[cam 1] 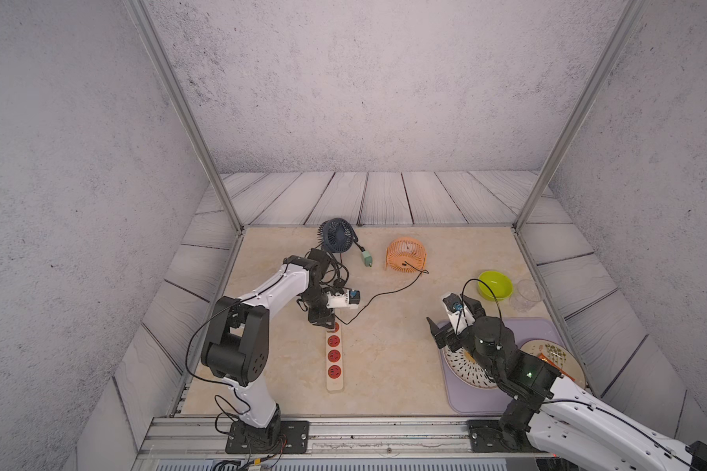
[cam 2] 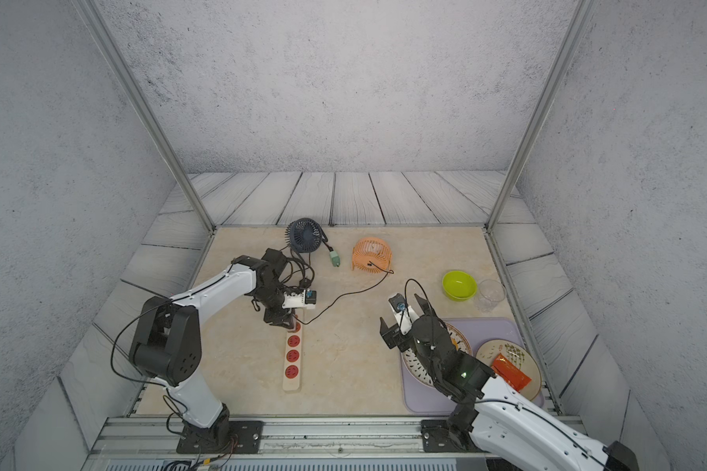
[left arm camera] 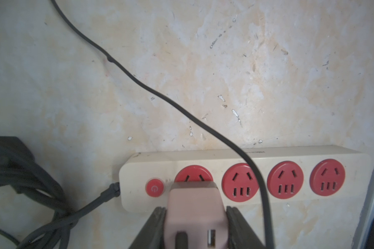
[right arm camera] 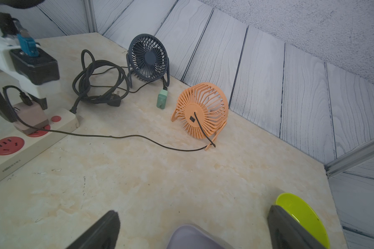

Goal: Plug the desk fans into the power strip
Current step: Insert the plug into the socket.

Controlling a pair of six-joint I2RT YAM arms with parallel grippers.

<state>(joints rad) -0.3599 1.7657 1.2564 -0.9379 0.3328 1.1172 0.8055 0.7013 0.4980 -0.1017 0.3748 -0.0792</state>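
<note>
The orange desk fan (cam 1: 405,253) (cam 2: 371,253) (right arm camera: 201,112) stands at the back of the table. Its thin black cord (cam 1: 388,292) (left arm camera: 138,83) runs to a pink plug adapter (left arm camera: 195,207) (right arm camera: 29,116). My left gripper (cam 1: 329,322) (cam 2: 288,322) (left arm camera: 195,210) is shut on that adapter, a finger on each side. The adapter sits on the first red socket of the cream power strip (cam 1: 334,385) (cam 2: 291,385) (left arm camera: 289,156) (right arm camera: 61,127), beside its red button (left arm camera: 154,188). How deep the pins sit is hidden. My right gripper (cam 1: 450,316) (cam 2: 403,316) (right arm camera: 193,215) hangs open and empty over the table's right side.
A dark blue fan (cam 1: 337,235) (right arm camera: 148,57) with a green plug (cam 1: 368,259) (right arm camera: 162,100) stands at the back. The strip's thick black cord (right arm camera: 95,82) lies coiled beside it. At the right are a green bowl (cam 1: 494,285), a clear cup (cam 1: 527,295) and a purple mat (cam 1: 466,397) with plates.
</note>
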